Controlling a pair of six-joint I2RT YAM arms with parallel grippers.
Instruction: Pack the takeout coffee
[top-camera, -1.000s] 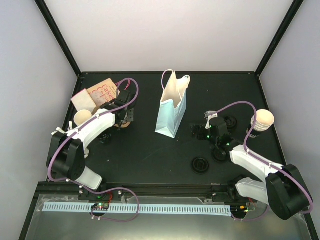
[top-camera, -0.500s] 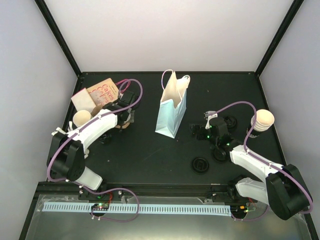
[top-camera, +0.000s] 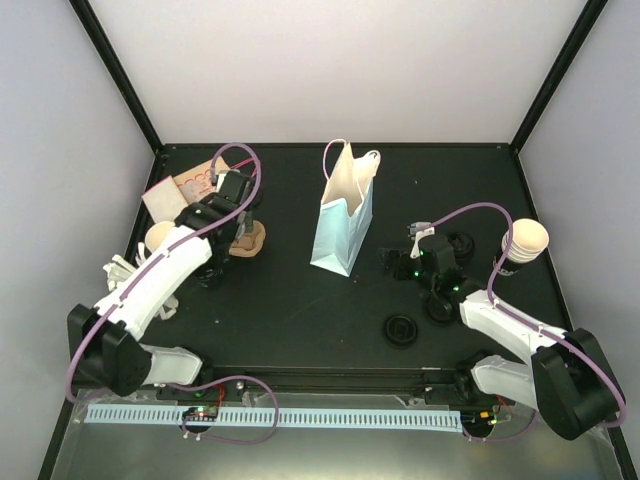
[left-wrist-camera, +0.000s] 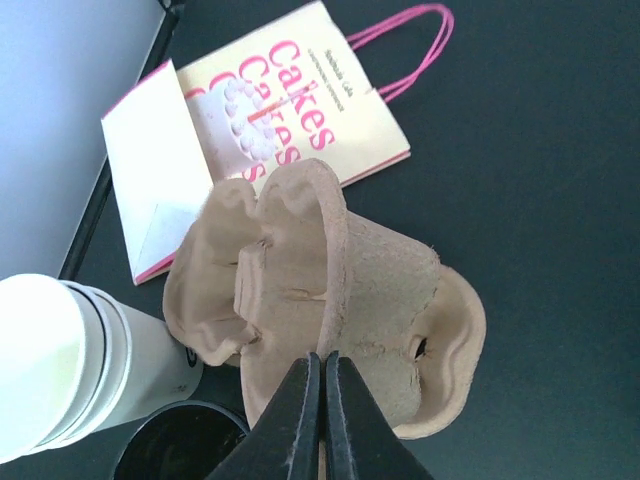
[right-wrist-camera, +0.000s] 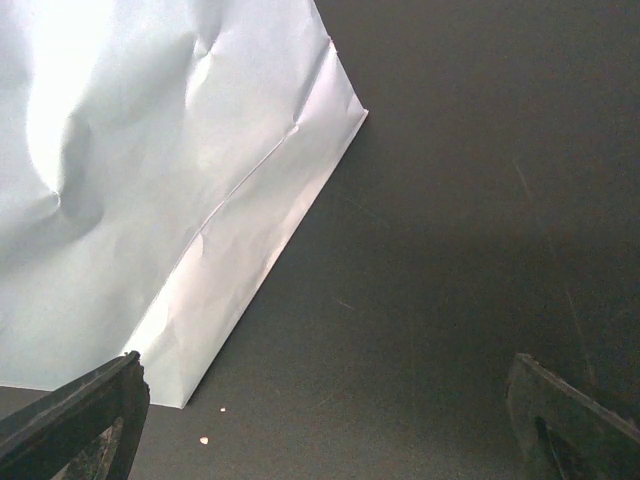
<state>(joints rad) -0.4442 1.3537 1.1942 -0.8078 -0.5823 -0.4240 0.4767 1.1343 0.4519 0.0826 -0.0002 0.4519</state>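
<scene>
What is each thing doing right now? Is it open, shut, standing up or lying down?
left gripper: shut on the cup carrier
right gripper: open, holding nothing
cup carrier: pinched by its middle ridge
blue bag: standing, top open
cakes bag: lying flat
left cup: standing, no lid
right cup: standing, no lid
lid: lying loose, on no cup

Left gripper pinched tight, arm stretched far forward; right gripper spread wide, arm low, elbow bent
</scene>
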